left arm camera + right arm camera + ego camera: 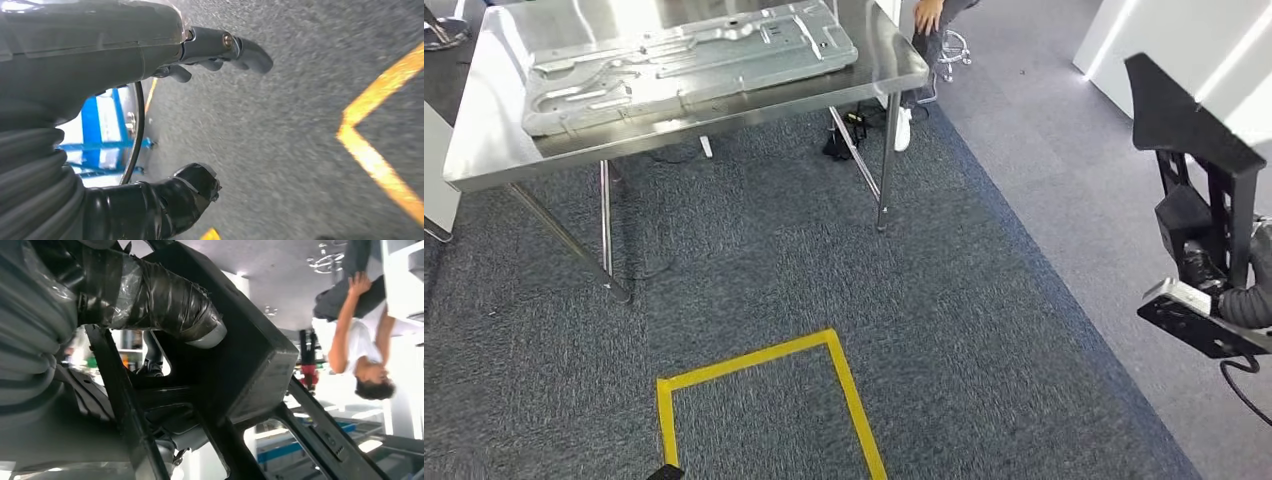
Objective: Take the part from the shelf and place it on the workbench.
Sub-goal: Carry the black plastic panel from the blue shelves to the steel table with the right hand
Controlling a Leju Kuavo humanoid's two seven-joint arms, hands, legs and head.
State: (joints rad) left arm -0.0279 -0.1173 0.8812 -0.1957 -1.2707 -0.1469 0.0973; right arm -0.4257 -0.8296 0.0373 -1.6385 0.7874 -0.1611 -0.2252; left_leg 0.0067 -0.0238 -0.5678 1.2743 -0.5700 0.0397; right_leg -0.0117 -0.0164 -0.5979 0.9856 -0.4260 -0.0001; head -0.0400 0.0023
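Note:
A black frame-shaped part point(1194, 130) stands up at the right edge of the head view, held by my right hand point(1199, 255) low on its bars. In the right wrist view my taped thumb point(165, 300) lies against the black part point(240, 355) and my right hand point(150, 295) grips it. The steel workbench point(484, 150) stands ahead at the upper left, well apart from the part. My left hand point(210, 47) hangs over the carpet, fingers apart, holding nothing.
A large silver pressed-metal panel point(684, 60) covers much of the workbench top. Yellow floor tape point(844, 390) marks a square on the blue-grey carpet in front of me. A person point(929, 15) sits behind the bench's far right corner, also seen as a person point(360, 330).

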